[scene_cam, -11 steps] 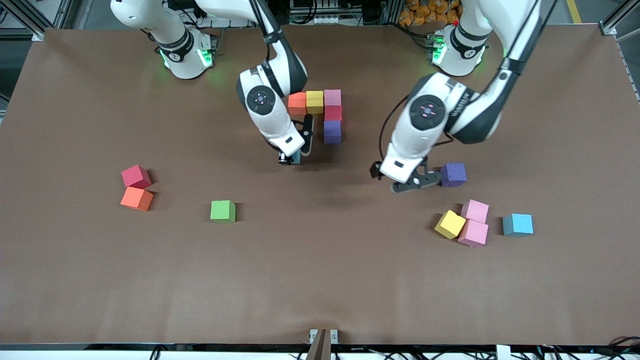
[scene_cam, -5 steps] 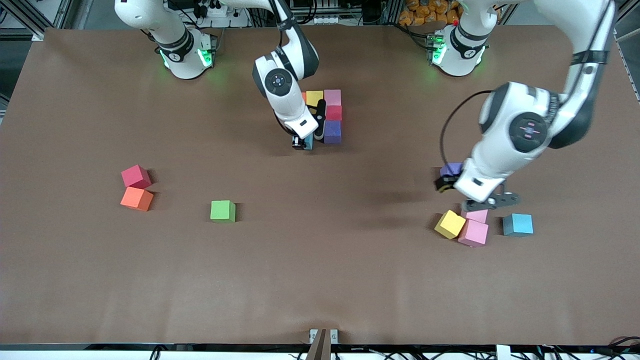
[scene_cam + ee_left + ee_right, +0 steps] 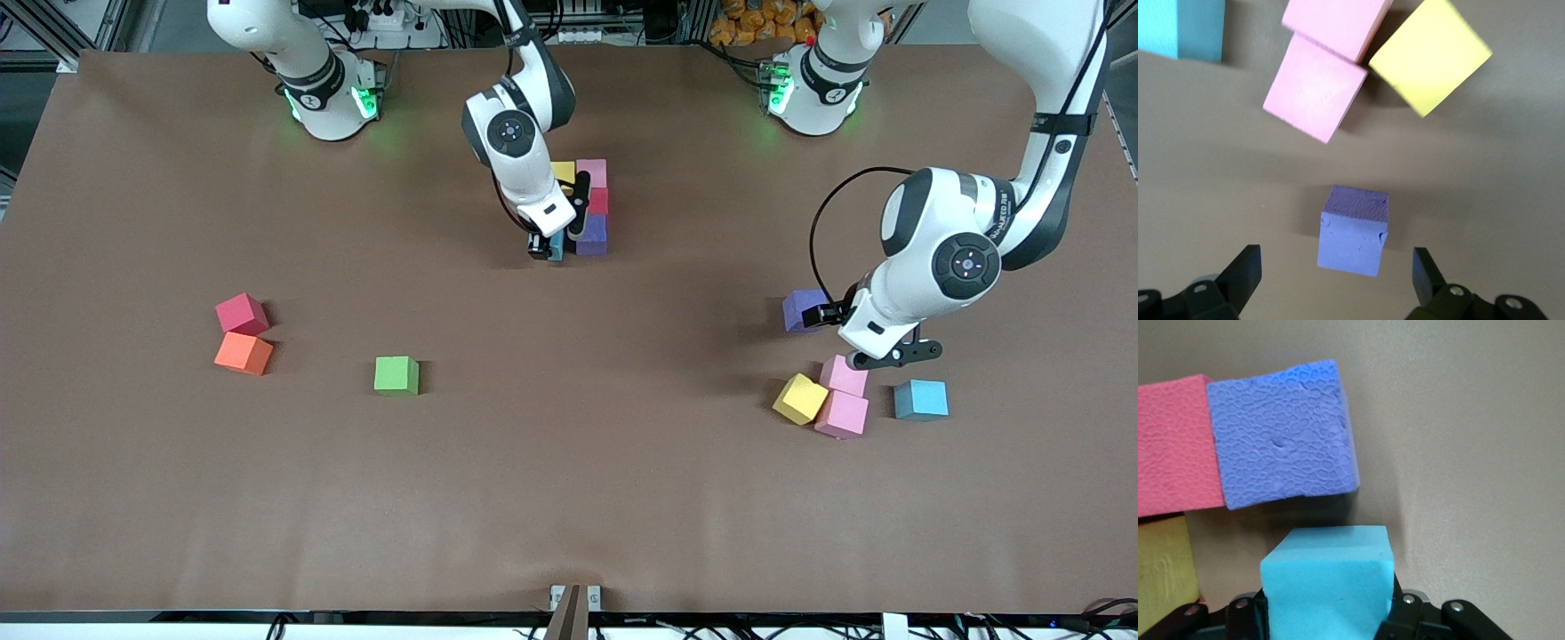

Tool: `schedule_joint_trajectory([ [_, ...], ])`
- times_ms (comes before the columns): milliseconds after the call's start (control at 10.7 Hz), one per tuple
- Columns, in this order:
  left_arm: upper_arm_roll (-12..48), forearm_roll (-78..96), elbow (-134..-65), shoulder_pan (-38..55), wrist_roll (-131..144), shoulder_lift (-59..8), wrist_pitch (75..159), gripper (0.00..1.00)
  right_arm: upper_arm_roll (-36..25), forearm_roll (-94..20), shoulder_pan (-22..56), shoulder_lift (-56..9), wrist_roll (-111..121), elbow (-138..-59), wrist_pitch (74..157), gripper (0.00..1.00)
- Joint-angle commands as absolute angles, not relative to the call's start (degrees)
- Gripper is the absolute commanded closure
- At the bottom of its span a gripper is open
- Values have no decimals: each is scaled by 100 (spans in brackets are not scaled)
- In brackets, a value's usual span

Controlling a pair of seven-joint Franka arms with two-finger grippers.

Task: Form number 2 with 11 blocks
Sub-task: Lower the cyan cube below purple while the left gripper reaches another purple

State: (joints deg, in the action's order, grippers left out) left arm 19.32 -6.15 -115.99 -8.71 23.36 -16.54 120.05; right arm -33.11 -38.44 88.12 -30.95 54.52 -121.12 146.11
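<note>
While the right gripper [image 3: 544, 250] clamps the blue cube [image 3: 1328, 577], seat it flush beside the purple cube [image 3: 1281, 443]; the left gripper [image 3: 1335, 280] waits spread over a spare purple cube [image 3: 1353, 230].

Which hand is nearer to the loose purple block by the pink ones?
Left. The left hand, open, hangs right beside the loose purple block; the right hand holds a light blue block at the part-built number 2.

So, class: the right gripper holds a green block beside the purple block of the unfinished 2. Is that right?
Not quite. The block in the right gripper is light blue, not green, as the right wrist view shows. It is indeed beside the purple block.
</note>
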Motion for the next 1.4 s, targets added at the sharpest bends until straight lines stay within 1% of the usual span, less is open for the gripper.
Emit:
schedule_joint_trajectory([
  [0,2013,-378,-11838,-923,2241,-1643,12111,0,-3375,-3946,8938,-3182,5370,-12050,14660,87],
  [280,2013,-343,-12067,-949,2241,-1881,12243,0,-3375,-3946,9009,-3225,5230,-11988,14660,87],
  [746,2004,-351,-12067,-975,2233,-2205,12409,0,-3366,-3946,9088,-3375,5107,-11839,14660,87],
  [1305,2004,-352,-12024,-1011,2188,-2426,12551,0,-3366,-3946,9123,-3454,5027,-11769,14669,87],
])
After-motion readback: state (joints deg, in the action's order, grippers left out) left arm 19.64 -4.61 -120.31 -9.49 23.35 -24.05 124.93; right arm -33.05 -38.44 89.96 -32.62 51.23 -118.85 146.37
